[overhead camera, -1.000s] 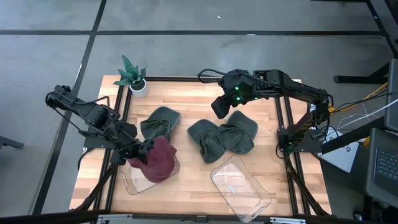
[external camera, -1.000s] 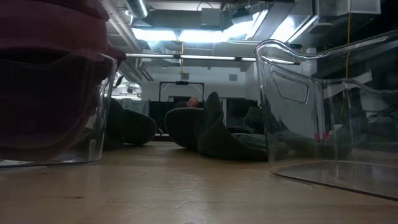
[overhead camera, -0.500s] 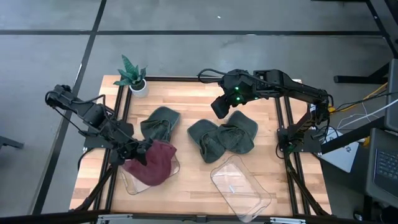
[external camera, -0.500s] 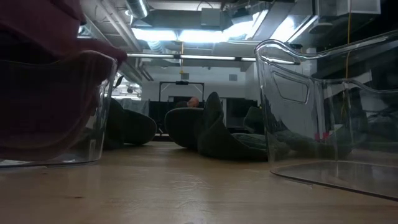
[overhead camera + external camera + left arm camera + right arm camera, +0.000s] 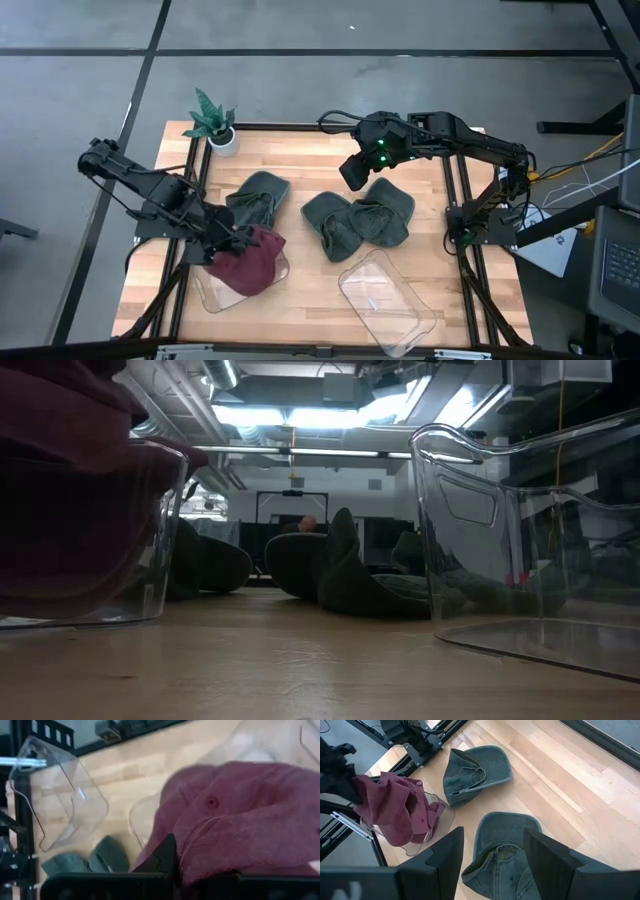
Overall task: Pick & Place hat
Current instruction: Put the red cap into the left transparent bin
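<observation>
Maroon fabric of a soft cap (image 5: 250, 262) fills the clear plastic bin (image 5: 215, 295) at the table's front left, draped over that bin's rim and partly inside it. The left gripper (image 5: 238, 240) sits at the cap's upper edge, its dark fingers (image 5: 162, 857) clamped together on a fold of the maroon cloth, as the left wrist view shows from close up with one of the cap's small stitched eyelets visible. From table height, the maroon cap (image 5: 70, 480) shows as a dark red mass pressed behind the transparent wall of the left bin (image 5: 165, 530). A second clear plastic bin (image 5: 385, 298) stands at the front right of the light wooden table (image 5: 310, 160), well apart from the first. Three dark green fabric caps lie on the wood: one dark green cap (image 5: 258, 197) just beside the left gripper, and two overlapping in the middle, the centre green cap (image 5: 335, 225) and the right green cap (image 5: 388, 210). The right gripper (image 5: 352, 172) hangs above the table just behind the middle pair, its fingers (image 5: 445, 857) spread apart and holding nothing, with a green cap showing between them in the right wrist view. A small potted plant in a white pot (image 5: 215, 122) stands at the table's back left corner.
</observation>
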Motion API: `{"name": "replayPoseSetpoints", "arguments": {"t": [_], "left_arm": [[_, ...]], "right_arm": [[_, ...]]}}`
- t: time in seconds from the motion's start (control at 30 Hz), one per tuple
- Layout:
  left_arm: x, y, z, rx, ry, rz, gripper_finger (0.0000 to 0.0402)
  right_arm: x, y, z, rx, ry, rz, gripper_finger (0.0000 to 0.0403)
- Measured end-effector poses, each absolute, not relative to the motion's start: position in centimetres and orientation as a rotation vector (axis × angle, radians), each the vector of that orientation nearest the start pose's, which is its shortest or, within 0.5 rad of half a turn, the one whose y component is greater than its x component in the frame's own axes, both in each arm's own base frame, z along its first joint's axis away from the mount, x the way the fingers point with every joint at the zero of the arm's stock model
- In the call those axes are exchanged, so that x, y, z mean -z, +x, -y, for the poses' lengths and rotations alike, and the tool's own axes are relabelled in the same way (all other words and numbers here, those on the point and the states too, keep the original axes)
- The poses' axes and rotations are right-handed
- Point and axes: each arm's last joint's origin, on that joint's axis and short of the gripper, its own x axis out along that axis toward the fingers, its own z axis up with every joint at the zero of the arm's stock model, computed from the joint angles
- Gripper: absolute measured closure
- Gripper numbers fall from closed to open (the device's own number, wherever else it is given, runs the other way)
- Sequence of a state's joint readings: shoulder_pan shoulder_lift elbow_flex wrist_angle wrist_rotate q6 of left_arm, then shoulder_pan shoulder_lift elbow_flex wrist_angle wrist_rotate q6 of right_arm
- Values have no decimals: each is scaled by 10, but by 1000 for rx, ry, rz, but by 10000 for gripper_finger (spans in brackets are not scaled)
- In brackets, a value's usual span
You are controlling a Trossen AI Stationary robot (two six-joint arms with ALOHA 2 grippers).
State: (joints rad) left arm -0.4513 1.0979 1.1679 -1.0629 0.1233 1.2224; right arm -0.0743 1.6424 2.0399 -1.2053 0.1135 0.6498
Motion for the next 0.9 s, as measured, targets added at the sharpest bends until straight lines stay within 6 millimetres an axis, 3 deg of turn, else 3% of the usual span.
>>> {"name": "replayPoseSetpoints", "arguments": {"t": [0.37,0.9], "left_arm": [[-341,157,73,1032,1213,-593,397],[-323,176,93,1155,1205,-645,397]], "right_arm": [[-447,307,26,432,596,-718,198],[-449,309,26,425,599,-695,198]]}}
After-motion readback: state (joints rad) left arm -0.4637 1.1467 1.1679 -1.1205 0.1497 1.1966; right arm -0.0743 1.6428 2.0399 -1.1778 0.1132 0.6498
